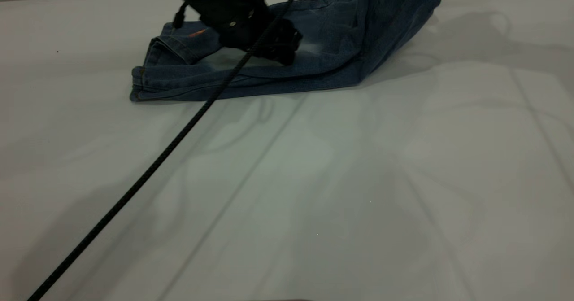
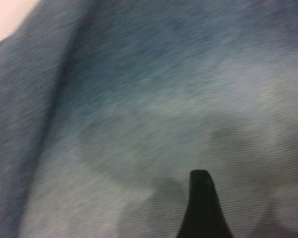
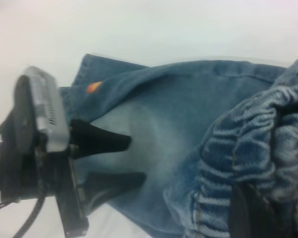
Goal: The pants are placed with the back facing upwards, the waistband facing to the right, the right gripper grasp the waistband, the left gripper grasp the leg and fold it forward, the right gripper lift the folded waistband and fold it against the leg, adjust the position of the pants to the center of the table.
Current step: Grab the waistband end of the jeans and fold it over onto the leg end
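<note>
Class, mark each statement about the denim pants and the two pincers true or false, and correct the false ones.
1. The pants lie at the table's far side. True.
2. The left pincer is shut on the hem. False: it is open over the pale patch.
3. The right pincer holds the waistband lifted. True.
4. The pants lie completely flat. False: the waistband end is raised off the table.

The pants (image 1: pixel 269 74) lie folded lengthwise on the table (image 1: pixel 314 193), toward its far edge. The left gripper (image 1: pixel 280 45) hangs over the pants' middle, seemingly just above the cloth. To its right the waistband (image 3: pixel 248 148) end rises off the table.
</note>
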